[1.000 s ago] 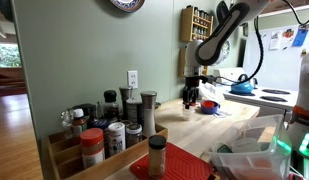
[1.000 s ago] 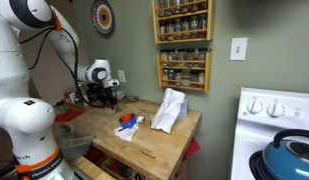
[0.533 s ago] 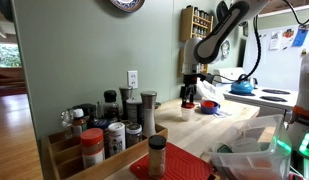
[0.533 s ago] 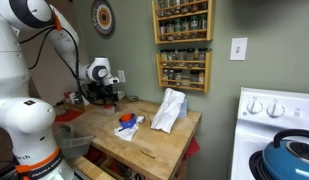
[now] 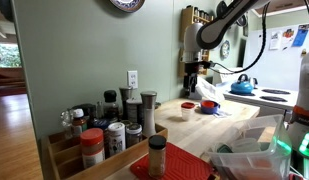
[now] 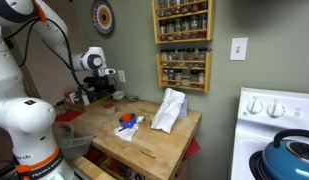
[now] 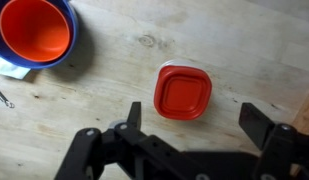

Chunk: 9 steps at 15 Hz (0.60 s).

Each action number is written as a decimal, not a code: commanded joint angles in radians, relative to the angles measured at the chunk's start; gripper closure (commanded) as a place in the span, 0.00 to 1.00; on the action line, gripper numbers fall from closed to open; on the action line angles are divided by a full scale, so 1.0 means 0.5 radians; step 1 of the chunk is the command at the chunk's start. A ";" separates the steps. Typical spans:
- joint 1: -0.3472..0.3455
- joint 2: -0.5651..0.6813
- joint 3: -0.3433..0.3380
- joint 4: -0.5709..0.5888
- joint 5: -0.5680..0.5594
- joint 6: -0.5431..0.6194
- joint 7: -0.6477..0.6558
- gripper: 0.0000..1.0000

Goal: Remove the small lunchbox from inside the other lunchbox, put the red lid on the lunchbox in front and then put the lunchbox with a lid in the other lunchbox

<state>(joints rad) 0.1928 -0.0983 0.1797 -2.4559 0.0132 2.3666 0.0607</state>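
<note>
The red lid (image 7: 182, 92) sits on top of the small lunchbox (image 5: 187, 110). In the wrist view it covers the box so fully that only a pale sliver of rim shows along its far edge. Whether the lid is pressed home or merely resting there, you cannot tell from these views.

The capped box stands on the wooden table (image 7: 104, 85), well apart from the other lunchbox (image 7: 39, 28). That one lies in the upper left corner of the wrist view (cut off by the frame on two sides, red inside, with a blue band around the outside). In an exterior view the other lunchbox (image 5: 207, 105) is a small blue shape, red inside, near the cream box.

Your gripper (image 7: 194, 128) hangs above the lid with its jaws spread wider than the lid. It holds nothing and touches nothing. In an exterior view the gripper (image 5: 191, 80) is clear of the table top, above the cream box. In an exterior view the gripper (image 6: 99, 88) is small and dark against clutter, and the things beneath it are hard to make out.
</note>
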 commanded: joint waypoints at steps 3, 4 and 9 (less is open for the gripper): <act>0.047 -0.353 0.020 0.012 0.075 -0.289 -0.106 0.00; 0.056 -0.402 0.016 0.019 0.088 -0.317 -0.124 0.00; 0.053 -0.463 0.023 0.051 0.085 -0.341 -0.106 0.00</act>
<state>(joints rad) 0.2217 -0.3309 0.1887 -2.4321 0.0550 2.1974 0.0082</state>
